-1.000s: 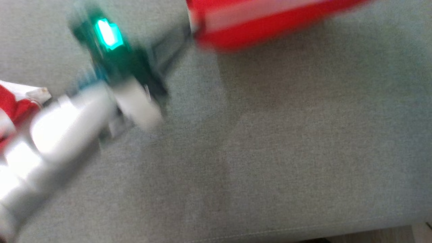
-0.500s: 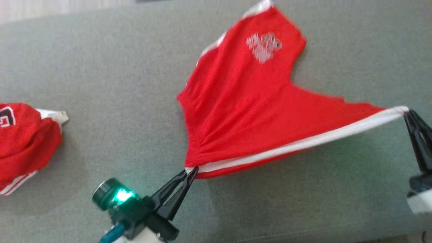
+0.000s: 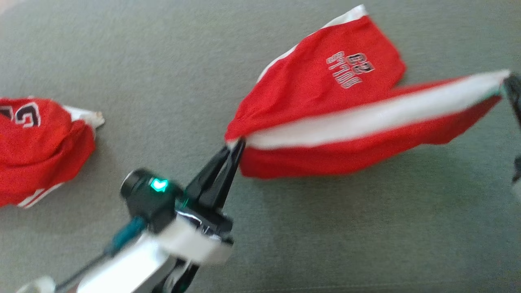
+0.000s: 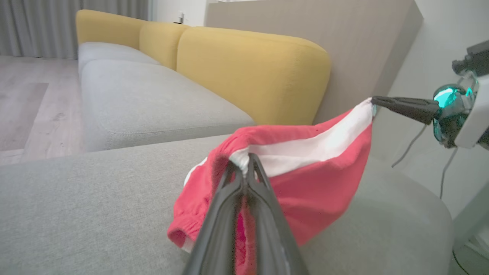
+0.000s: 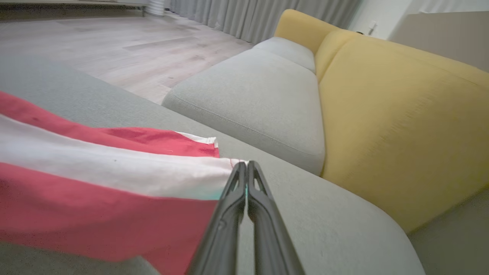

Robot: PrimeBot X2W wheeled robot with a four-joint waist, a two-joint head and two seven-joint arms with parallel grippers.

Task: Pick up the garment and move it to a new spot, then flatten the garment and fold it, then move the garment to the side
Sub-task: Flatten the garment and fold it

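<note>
1. Red fabric garment with white band [image 3: 325, 93] is held stretched over the grey upholstered seat [image 3: 163, 61].
2. Its ends are pinched by the clenched left gripper [image 3: 238, 144] and right gripper [image 5: 244, 166].
3. Its upside-down lettering [image 3: 350, 69] is blurred.

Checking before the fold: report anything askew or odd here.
The red garment is stretched taut between the left gripper and right gripper, pinched at its white band, not flat. A second red garment lies crumpled on the grey cushion to the left.
</note>
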